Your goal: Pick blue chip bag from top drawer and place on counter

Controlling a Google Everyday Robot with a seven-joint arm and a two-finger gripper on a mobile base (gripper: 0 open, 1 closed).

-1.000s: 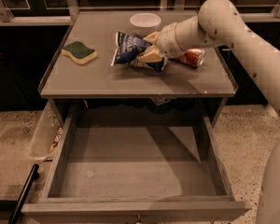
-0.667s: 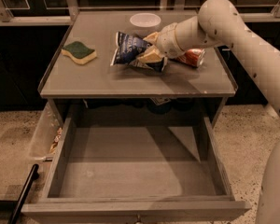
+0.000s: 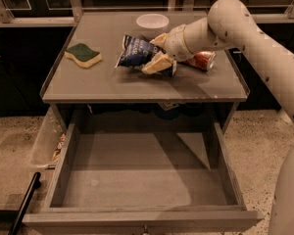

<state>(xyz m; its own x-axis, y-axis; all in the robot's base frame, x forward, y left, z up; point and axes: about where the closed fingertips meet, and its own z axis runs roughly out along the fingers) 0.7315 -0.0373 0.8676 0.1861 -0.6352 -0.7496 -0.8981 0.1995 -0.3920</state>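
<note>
The blue chip bag point(image 3: 133, 51) lies crumpled on the counter point(image 3: 88, 84), right of its middle. My gripper point(image 3: 151, 54) reaches in from the right and is opening at the bag's right end, one finger point(image 3: 159, 39) behind it and one in front, low over the counter. The top drawer point(image 3: 137, 173) is pulled fully open below the counter's front edge, and its grey bottom is bare.
A red soda can point(image 3: 202, 60) lies just right of the gripper, behind my wrist. A white bowl point(image 3: 152, 21) stands at the counter's back and a green sponge point(image 3: 83, 55) at its left. A clear plastic bin point(image 3: 45, 140) hangs left of the drawer. A black bar point(image 3: 23, 204) stands at lower left.
</note>
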